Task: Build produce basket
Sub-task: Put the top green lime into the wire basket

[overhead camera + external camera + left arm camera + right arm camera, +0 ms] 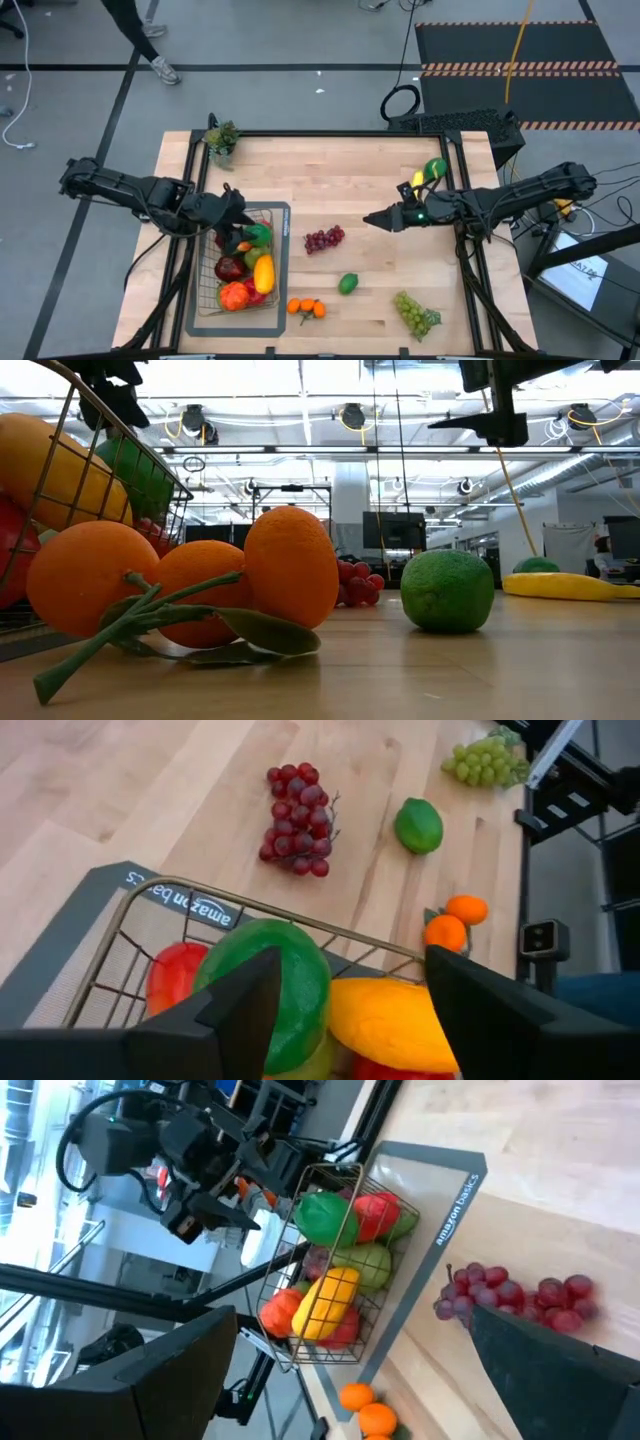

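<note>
The grey wire basket [276, 258] stands on a flat grey mat [283, 215] at the table's left. It holds a green fruit [275, 985], a yellow mango [390, 1020], a red apple [230, 268] and other produce. My left gripper [240, 218] is open and empty, just above the basket's far end; in its wrist view [350, 960] the fingers stand over the green fruit and the mango. My right gripper [372, 218] is open and empty above the table's middle, right of the purple grapes [323, 238]. A lime [348, 283], oranges [307, 308] and green grapes [416, 313] lie on the table.
A banana with a green fruit [430, 172] lies at the far right, behind my right arm. A small potted green sprig [221, 138] stands at the far left corner. Bare wood lies between the basket and the loose fruit. A person's legs [150, 40] show beyond the table.
</note>
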